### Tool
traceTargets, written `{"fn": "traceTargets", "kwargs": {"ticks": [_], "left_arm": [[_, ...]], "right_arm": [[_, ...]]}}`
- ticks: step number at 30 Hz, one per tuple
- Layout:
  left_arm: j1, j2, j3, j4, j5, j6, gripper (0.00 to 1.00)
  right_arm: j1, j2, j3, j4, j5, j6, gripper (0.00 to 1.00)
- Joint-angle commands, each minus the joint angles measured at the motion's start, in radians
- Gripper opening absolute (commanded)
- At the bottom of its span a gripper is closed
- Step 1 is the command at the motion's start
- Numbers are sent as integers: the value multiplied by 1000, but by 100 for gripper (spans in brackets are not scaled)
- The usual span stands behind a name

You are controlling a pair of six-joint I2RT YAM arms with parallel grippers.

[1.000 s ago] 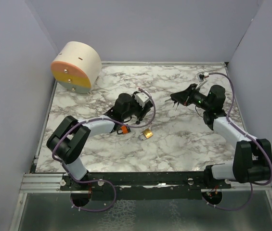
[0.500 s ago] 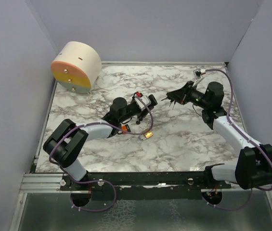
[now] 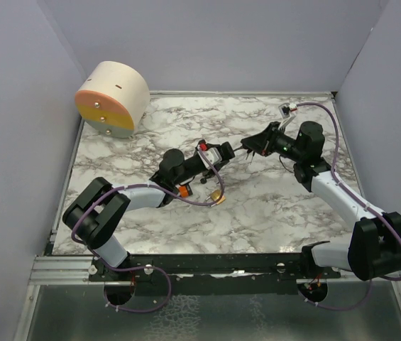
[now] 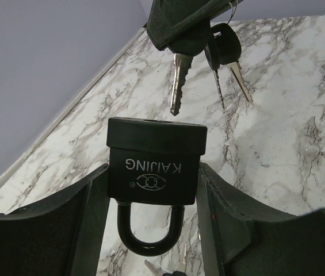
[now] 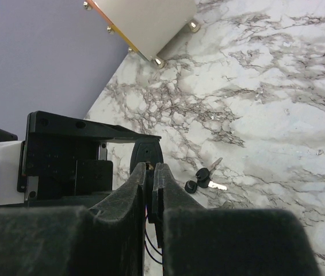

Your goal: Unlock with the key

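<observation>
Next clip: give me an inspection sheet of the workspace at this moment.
Surface: marble-patterned tabletop, no damage seen.
Job's things: black padlock gripped shackle-down in the left wrist view; key with its tip just short of the padlock, not inserted; two spare keys hang beside it.
Clutter: small brass padlock and a loose key bunch on the table.
Hands: left hand shut on the black padlock; right hand shut on the key.
Cables: purple cables loop along both arms.
Surroundings: round box in the far left corner; plain walls.
</observation>
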Motion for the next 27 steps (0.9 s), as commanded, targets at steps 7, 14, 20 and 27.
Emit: {"fn": "traceTargets", "kwargs": {"ticks": [7, 14, 20, 27], "left_arm": [[-13, -61, -6, 150, 53, 25, 0], [-16, -61, -7, 154, 67, 29, 0], [-18, -64, -12, 157, 76, 39, 0], [-19, -64, -4, 160, 76, 46, 0]], "right_arm": [[27, -17, 42, 0, 51, -15, 1], [40, -17, 45, -3, 64, -17, 1], [46, -16, 48, -7, 73, -24, 1], [52, -8, 53, -15, 75, -33, 1]]}}
